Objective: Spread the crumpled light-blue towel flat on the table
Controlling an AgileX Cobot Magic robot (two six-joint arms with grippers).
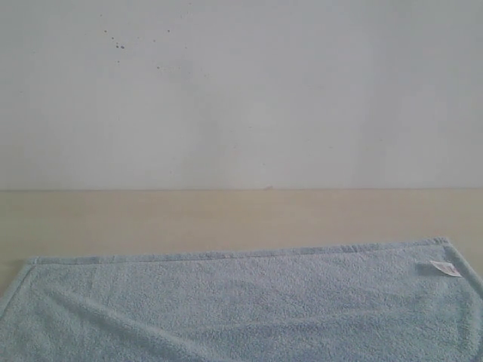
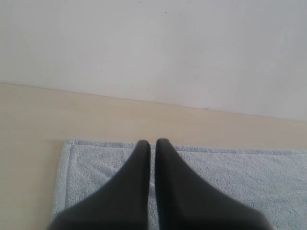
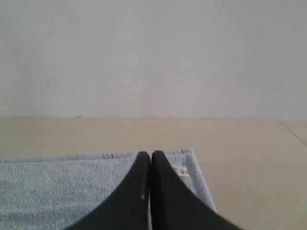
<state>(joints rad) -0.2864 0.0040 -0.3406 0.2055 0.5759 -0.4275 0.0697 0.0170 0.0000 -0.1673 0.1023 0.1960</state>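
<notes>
Left pincer and right pincer both clenched empty over the towel, near flat on the table; I judge spreading finished, with only faint ripples left.

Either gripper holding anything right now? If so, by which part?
Nothing held. Left gripper and right gripper are both shut with no cloth between the tips; the towel lies flat on the table.

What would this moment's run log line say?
towel: spread on table, faint wrinkles | left gripper: shut, over towel | right gripper: shut, raised clear of towel
</notes>
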